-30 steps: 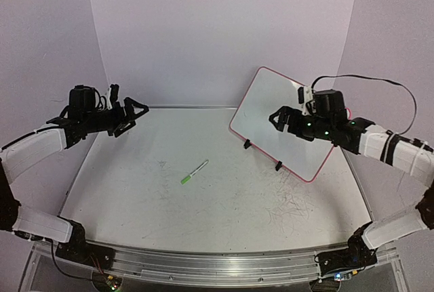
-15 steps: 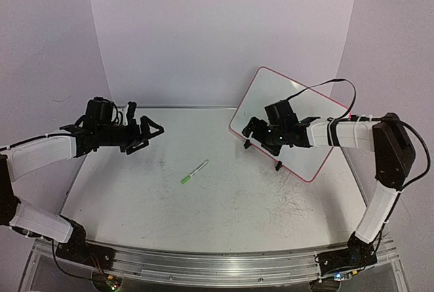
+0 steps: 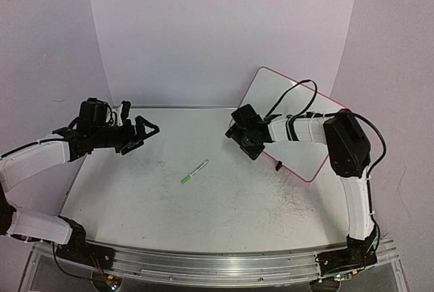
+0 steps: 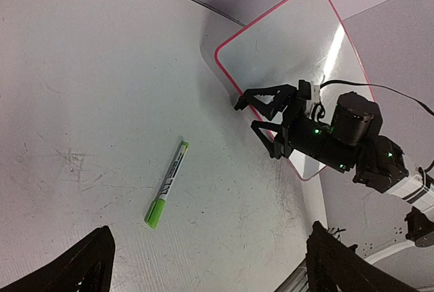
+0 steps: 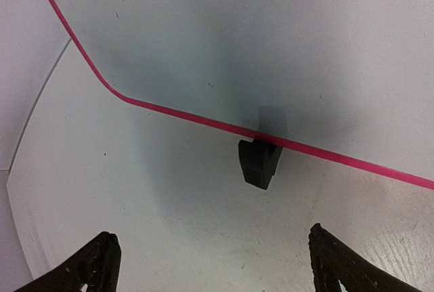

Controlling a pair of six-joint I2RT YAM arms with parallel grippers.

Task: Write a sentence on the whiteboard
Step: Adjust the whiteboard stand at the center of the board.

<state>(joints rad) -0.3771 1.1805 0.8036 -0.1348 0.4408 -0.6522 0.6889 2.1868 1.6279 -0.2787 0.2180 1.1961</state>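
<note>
Moved: right gripper (image 3: pixel 241 141) swung leftward across the whiteboard (image 3: pixel 271 92) from its right half to its lower left corner, and the forearm folded in behind it. Left gripper (image 3: pixel 144 136) shifted slightly toward the centre. Green marker (image 3: pixel 194 171) kept its spot.
Right gripper: fingers spread wide apart, clamped on nothing. In the wrist view (image 5: pixel 217 258) both dark fingertips sat at the bottom corners of the frame, with a black clip foot (image 5: pixel 260 162) between and above them.
Left gripper: fingers also wide apart and empty, at the left of the overhead frame, pointing right. Its own camera (image 4: pixel 210 258) looked down on the marker (image 4: pixel 167 183) and across at the other arm.
Whiteboard: upper right of centre in the overhead frame, at the back right of the table (image 3: pixel 203 211). It stood on its lower pink edge and leaned back. Its second foot (image 3: pixel 277 166) showed lower right of the gripper.
Board face: glossy plain white up close (image 5: pixel 237 34) – one tiny dark tick showed near the upper left.
Marker: lying flat near the middle of the table, slanted – well apart from both grippers and from the board (image 4: pixel 285 41).
Table: white, with grey scribbles, mostly at lower right.
</note>
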